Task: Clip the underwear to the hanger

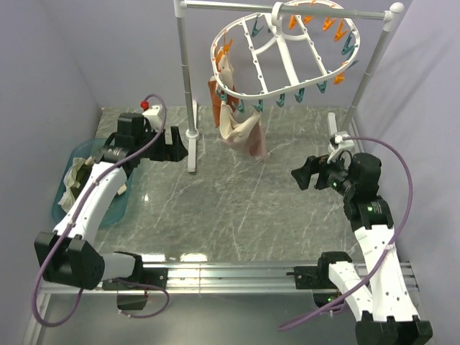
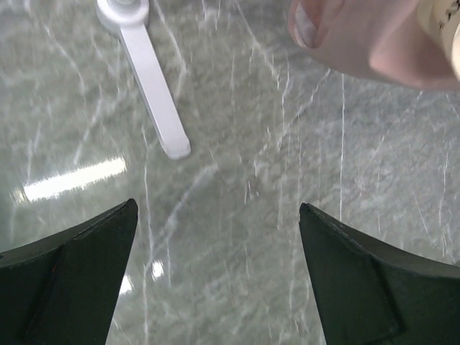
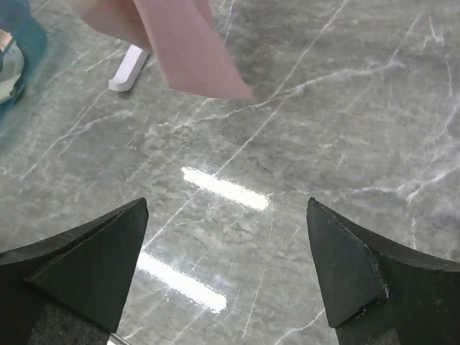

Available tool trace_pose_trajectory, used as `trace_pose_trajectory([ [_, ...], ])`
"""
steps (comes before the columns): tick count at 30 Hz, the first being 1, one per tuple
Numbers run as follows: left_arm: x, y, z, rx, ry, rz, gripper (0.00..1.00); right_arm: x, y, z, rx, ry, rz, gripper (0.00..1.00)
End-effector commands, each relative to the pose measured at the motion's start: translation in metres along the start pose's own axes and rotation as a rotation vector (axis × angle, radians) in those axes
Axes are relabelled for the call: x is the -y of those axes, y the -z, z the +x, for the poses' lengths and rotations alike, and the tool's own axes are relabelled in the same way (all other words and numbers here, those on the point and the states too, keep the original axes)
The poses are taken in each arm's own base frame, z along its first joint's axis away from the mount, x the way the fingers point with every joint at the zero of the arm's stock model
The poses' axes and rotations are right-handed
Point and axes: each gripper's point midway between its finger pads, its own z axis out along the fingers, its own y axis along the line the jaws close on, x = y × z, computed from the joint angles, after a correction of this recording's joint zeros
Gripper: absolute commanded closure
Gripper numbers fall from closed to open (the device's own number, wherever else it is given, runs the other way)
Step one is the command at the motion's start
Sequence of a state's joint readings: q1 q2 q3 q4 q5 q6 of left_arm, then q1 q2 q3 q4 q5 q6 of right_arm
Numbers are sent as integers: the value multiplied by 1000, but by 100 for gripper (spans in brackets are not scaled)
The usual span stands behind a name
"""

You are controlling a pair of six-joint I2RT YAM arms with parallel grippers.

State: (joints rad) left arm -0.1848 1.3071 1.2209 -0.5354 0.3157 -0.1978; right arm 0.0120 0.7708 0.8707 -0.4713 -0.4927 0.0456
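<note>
The white oval hanger (image 1: 287,54) hangs by its hook from the top rail. The pale pinkish-beige underwear (image 1: 244,133) dangles from teal pegs on its near-left rim, free of both grippers. My left gripper (image 1: 175,144) is well above the table, left of the underwear and beside the stand's foot, open and empty. In the left wrist view the left gripper (image 2: 219,207) frames bare marble, with the underwear (image 2: 366,36) at the top right. My right gripper (image 1: 305,176) is to the underwear's right, open and empty. In the right wrist view the underwear (image 3: 187,50) hangs ahead of the right gripper (image 3: 227,205).
A white pole stand (image 1: 188,86) carries the rail; its foot (image 2: 154,86) lies on the marble near my left gripper. A rust-orange garment (image 1: 213,92) hangs behind the underwear. A teal basin (image 1: 72,187) holding cloth sits at the table's left edge.
</note>
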Motion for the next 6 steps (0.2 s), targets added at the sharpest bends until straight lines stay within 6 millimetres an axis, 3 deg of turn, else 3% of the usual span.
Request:
trace_pose_trajectory([
  [1, 11, 27, -18, 129, 6, 3, 0, 2, 7, -1, 57, 19, 26, 2],
  [6, 4, 36, -12, 152, -23, -38, 1, -2, 13, 1, 89, 18, 18, 2],
])
